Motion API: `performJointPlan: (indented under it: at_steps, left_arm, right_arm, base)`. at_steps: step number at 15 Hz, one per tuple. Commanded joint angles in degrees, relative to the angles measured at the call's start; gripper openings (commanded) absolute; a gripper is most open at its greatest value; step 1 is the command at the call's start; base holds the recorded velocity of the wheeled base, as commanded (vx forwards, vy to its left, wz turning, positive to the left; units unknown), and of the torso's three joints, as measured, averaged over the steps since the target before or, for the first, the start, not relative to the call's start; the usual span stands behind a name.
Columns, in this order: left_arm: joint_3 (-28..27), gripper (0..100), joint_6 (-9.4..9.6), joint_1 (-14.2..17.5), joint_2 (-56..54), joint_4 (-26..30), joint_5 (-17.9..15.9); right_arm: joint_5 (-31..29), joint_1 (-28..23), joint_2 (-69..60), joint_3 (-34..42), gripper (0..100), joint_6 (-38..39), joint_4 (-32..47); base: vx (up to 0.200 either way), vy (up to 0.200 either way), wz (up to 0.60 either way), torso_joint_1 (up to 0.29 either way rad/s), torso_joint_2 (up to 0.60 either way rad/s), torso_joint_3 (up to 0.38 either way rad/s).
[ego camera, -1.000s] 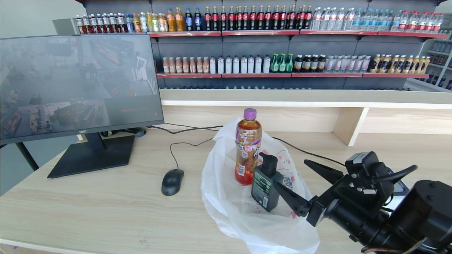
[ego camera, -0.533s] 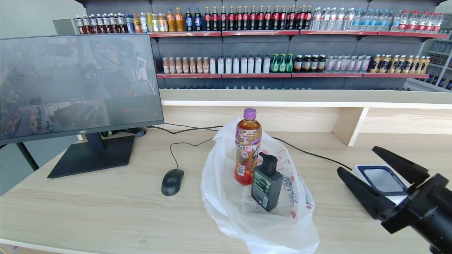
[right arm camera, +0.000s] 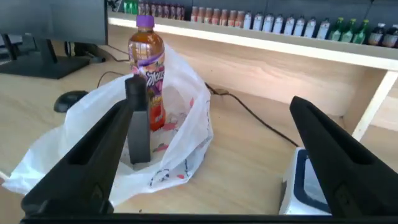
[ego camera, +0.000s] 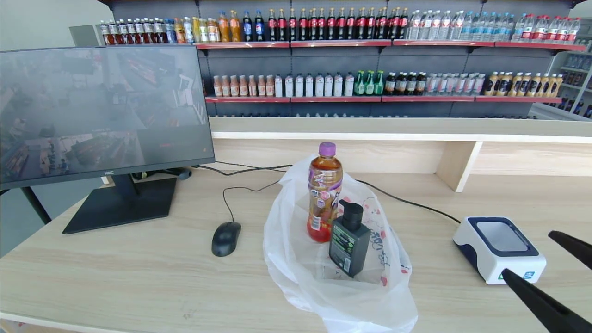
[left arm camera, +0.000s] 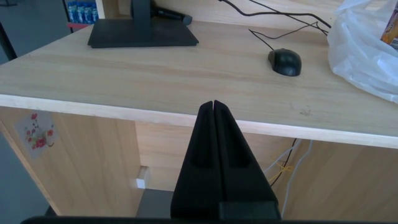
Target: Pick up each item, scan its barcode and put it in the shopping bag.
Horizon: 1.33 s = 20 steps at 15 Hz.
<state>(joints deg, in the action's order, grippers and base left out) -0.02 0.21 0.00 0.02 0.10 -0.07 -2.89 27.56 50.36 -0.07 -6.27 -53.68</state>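
Nearest the robot, just short of the counter's front edge and higher than its top, the left gripper hangs with its two black fingers pressed flat together, holding nothing. Over the near right part of the counter, the right gripper has its two fingers spread wide, and nothing is between them. One scanner, white with a dark top window, sits on the wood just beside those fingertips.

Left of the scanner and apart from it, one shopping bag of thin white plastic lies crumpled open at the middle of the counter. Two items stand upright there. One dark pump bottle is nearer, and one orange drink bottle with a purple cap is just behind it. Both seem to stand inside the bag's mouth, though the loose film makes that hard to confirm.

One black mouse lies just left of the bag, with its cord curling toward the back. One monitor on a flat black stand is farther back at the left. One cable runs from the scanner past the bag's far side. Beyond the counter rises a pale wooden ledge, and behind it are two red-edged shelves, each lined with a row of bottles.
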Motion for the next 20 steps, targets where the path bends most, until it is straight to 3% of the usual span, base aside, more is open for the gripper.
performJointPlan:
  at_steps: [1,2,3,4,6,12,16,18,20]
  left_arm:
    - [0.0,0,0.06,0.0,0.0,0.0,0.0]
    - [0.0,0,0.06,0.0,0.0,0.0,0.0]
    - [0.0,0,0.06,0.0,0.0,0.0,0.0]
    - [-0.1,0,0.06,0.0,0.0,0.0,0.0]
    - [-0.1,0,-0.03,0.0,0.0,0.0,0.1]
    - [0.0,0,-0.03,0.0,0.0,0.0,0.1]
    - [-0.1,0,-0.12,0.0,0.0,0.0,0.1]
    - [-0.1,0,-0.03,0.0,0.0,0.0,0.1]
    - [0.0,0,-0.03,0.0,0.0,0.0,0.1]
  right_arm:
    - [4.1,1.0,-19.8,-2.4,100,-3.2,21.9]
    - [5.0,1.0,-26.7,-3.5,100,-3.8,32.2]
    - [5.0,1.2,-29.1,-3.6,100,-3.9,35.9]
    - [5.2,1.2,-35.7,-3.2,100,-4.2,45.5]
    - [7.0,1.2,-44.6,-1.0,100,-4.6,53.9]
    - [7.0,-0.1,-38.1,-1.3,100,-1.5,54.9]
    - [6.6,-13.5,-35.3,-1.3,100,-1.2,54.8]
    - [6.6,-24.0,-36.1,-1.3,100,-1.1,54.8]
    - [6.6,-27.3,-40.1,-1.3,100,-0.9,54.8]
  base:
    - [0.0,0.0,0.0,0.0,0.0,0.0]
    - [0.0,0.0,0.0,0.0,0.0,0.0]
    - [0.0,0.0,0.0,0.0,0.0,0.0]
    - [0.0,0.0,0.0,0.0,0.0,0.0]
    - [0.0,0.0,0.0,0.0,0.0,0.0]
    - [0.0,0.0,0.0,0.0,0.0,0.0]
    - [0.0,0.0,0.0,0.0,0.0,0.0]
    - [0.0,0.0,0.0,0.0,0.0,0.0]
    - [0.0,0.0,0.0,0.0,0.0,0.0]
